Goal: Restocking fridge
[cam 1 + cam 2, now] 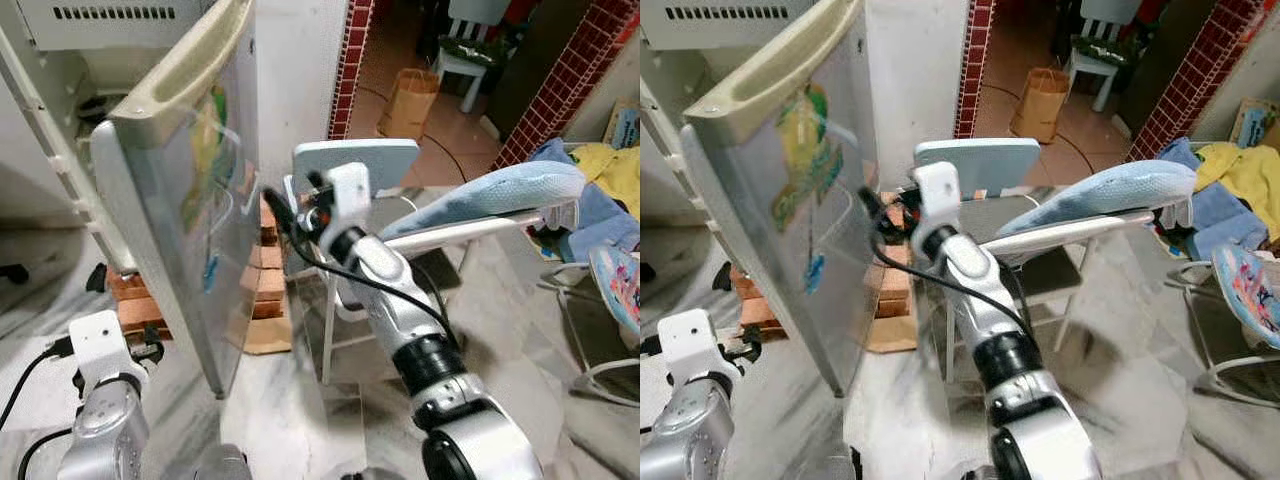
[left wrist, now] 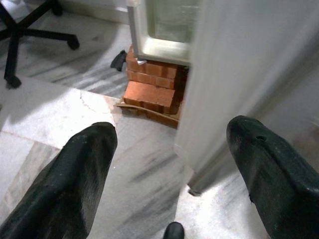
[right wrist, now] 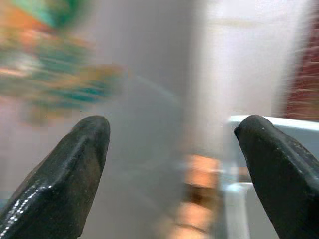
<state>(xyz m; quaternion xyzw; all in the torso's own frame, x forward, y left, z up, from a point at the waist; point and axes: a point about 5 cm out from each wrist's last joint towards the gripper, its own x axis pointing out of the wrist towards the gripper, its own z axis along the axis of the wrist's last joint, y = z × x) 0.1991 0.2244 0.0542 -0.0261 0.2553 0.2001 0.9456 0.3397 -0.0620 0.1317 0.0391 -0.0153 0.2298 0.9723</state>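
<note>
The grey fridge door [image 1: 190, 210] stands swung open and carries colourful stickers [image 1: 805, 150] on its outer face. The white fridge body [image 1: 60, 60] lies behind it at the upper left. My right arm is raised, and its gripper [image 3: 174, 129] is open close to the door's outer face, with nothing between the fingers. That wrist view is blurred. Low at the left, my left gripper [image 2: 172, 134] is open and empty, facing the floor near the door's bottom corner [image 2: 192, 186].
Red bricks [image 2: 152, 89] prop up the fridge. A white chair [image 1: 355, 165] and a board under a blue cloth [image 1: 500, 190] stand close on the right, beside a pile of clothes [image 1: 600, 170]. A paper bag [image 1: 408, 100] sits farther back. An office chair base [image 2: 30, 35] is at the left.
</note>
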